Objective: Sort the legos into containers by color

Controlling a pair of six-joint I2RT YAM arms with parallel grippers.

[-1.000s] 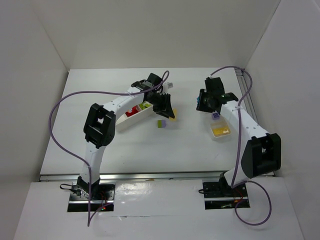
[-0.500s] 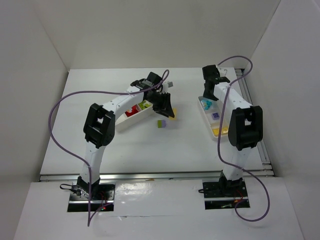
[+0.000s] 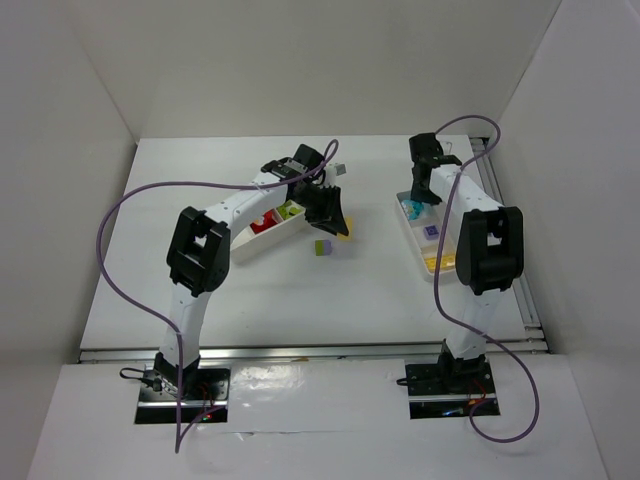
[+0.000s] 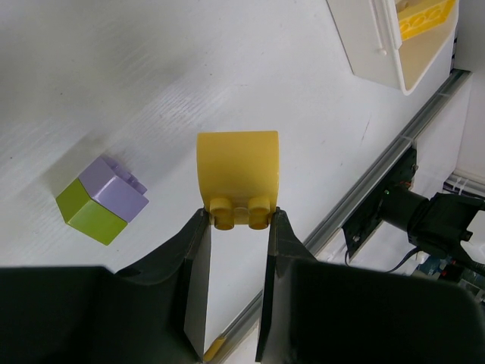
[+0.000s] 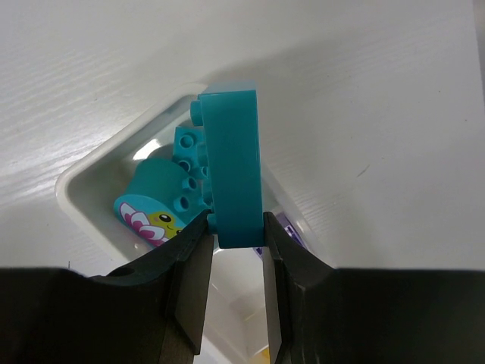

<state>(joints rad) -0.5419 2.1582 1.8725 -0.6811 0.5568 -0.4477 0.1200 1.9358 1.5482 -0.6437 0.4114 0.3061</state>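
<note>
Over the far end of the narrow tray, the right claw is squeezed tight on a flat cyan brick, holding it up on its edge. I think it hangs just there because that little box already has other cyan pieces in it, one with a flower painted on it, so this is the cyan home. The next box along has a purple brick, and the box nearest the arms has yellow. Across the worktop, the left claw is clamped on a yellow brick, pinching the end with the bumps so the smooth part sticks out in front. It hangs clear above the worktop. The yellow box is well apart from it, on the other side, so my guess is the brick must travel over there. The wide tray beside the left arm has red and green in it. A purple and green block lies alone on the worktop near the left claw. It is two colours stuck together, so it probably needs pulling apart first.
</note>
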